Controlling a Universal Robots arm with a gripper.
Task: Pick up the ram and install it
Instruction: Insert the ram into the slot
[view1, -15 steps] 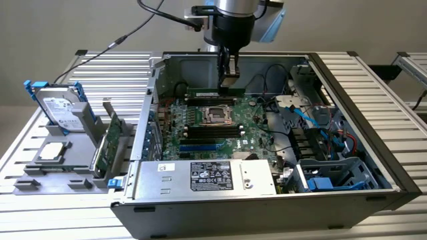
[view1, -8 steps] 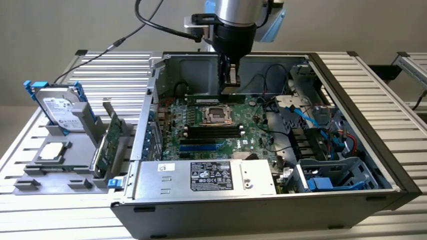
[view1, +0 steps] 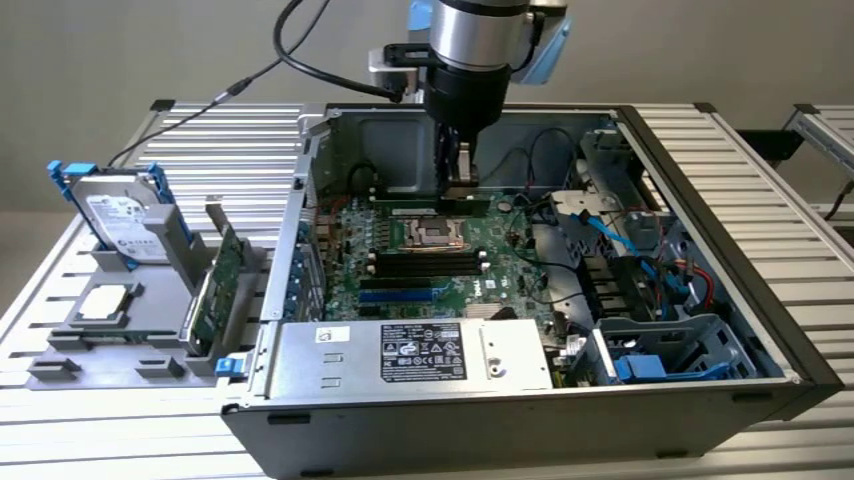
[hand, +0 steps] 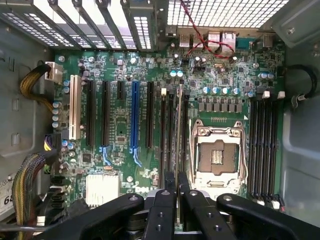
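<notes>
Above motherboard (hand: 120, 125), ram (hand: 180, 130) edge-on in gripper (hand: 177, 179)

1. Computer case (view1: 400, 135): lies open on a slatted table (view1: 747, 150).
2. Motherboard (hand: 122, 125): covers the case floor, carries a processor socket (hand: 218, 155) and a blue slot (hand: 134, 117).
3. Power supply (view1: 414, 355): sits along the case's near edge.
4. Hard drive (view1: 120, 215): stands upright in a grey holder (view1: 134, 330) at the exterior view's left, near a green card (view1: 220, 285).

The exterior view looks down into the computer case (view1: 467, 440) from farther off; my wrist camera, behind my claw (hand: 177, 176), faces the shared motherboard (view1: 441, 250) (hand: 120, 115) closely.
</notes>
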